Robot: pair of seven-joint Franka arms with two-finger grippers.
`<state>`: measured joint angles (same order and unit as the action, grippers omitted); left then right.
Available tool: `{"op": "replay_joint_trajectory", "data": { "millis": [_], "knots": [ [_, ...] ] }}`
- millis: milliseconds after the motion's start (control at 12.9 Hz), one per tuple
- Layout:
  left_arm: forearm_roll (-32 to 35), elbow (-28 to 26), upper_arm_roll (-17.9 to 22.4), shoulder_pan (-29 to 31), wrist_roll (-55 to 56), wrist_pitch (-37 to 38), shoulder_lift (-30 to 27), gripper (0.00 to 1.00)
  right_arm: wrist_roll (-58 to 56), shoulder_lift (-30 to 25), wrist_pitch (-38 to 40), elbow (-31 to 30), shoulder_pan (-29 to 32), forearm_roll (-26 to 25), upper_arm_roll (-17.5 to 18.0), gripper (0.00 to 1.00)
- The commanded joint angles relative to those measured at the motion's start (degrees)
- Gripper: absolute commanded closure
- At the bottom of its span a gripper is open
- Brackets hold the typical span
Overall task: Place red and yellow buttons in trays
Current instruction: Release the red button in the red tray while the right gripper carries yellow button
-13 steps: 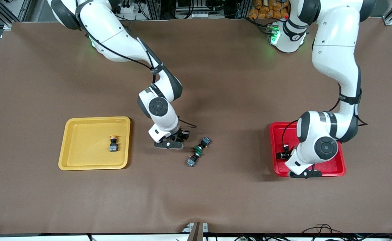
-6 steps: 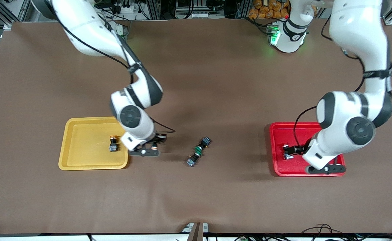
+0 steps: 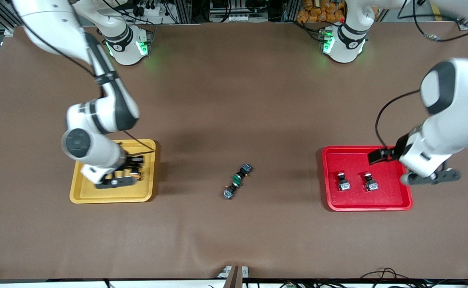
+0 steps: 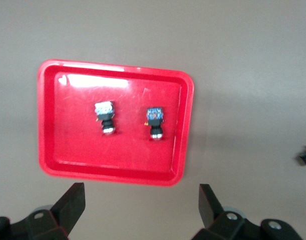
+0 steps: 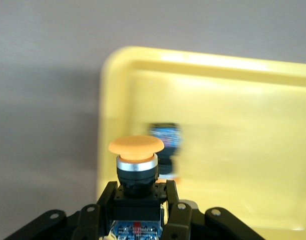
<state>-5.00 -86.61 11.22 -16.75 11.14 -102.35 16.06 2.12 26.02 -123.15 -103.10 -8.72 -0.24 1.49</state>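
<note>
Right gripper (image 5: pixel 137 220) now over yellow tray (image 3: pixel 82 192), yellow-capped button (image 5: pixel 137 167) cap-up

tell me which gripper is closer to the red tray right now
Left. The left gripper, open, hangs over the red tray rim at the left arm's end. The right gripper is over the yellow tray, holding a yellow button.

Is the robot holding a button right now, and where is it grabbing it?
Yes. The right gripper holds a yellow button by its black body, cap up, over the yellow tray. The left gripper is open and holds nothing.
</note>
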Motion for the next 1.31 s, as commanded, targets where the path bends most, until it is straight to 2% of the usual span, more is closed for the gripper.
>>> {"op": "replay_joint_trajectory", "data": {
  "millis": [0, 232, 696, 928, 1005, 1082, 1159, 1237],
  "knots": [
    [1.8, -3.2, -0.8, -0.2, 3.4, 3.0, -7.2, 0.00, -4.5, -1.8, -3.6, -4.8, 4.9, -0.7, 1.3, 1.00],
    [1.8, -3.1, -0.8, -0.1, 4.1, 6.8, -11.5, 0.00, -8.3, 0.0, -9.3, -6.2, 9.1, -0.8, 1.3, 1.00],
    [3.3, -3.7, -1.5, 0.0, 6.4, 13.3, -19.0, 0.00, -9.7, 4.6, -12.9, -6.5, 12.4, -0.7, 1.3, 1.00],
    [4.1, -9.1, -1.7, 0.0, 7.7, 13.7, -25.4, 0.00, -9.7, 5.8, -13.4, -6.5, 12.6, -0.7, 1.3, 1.00],
    [4.0, -8.9, -1.6, 0.0, 7.8, 13.8, -25.8, 0.00, -9.6, 5.8, -13.3, -6.5, 12.5, -0.7, 1.3, 1.00],
    [4.0, -8.1, -1.5, 0.0, 7.5, 13.7, -25.5, 0.00, -9.6, 5.7, -13.0, -6.5, 12.5, -0.7, 1.3, 0.87],
    [4.0, -6.3, -1.4, 0.1, 7.1, 13.7, -24.2, 0.00, -9.6, 5.6, -13.2, -6.5, 12.5, -0.7, 1.3, 0.12],
    [4.0, -4.3, -1.1, 0.2, 6.9, 13.8, -22.2, 0.00, -9.6, 5.4, -13.1, -6.5, 12.5, -0.6, 1.4, 0.00]
  ]
}}
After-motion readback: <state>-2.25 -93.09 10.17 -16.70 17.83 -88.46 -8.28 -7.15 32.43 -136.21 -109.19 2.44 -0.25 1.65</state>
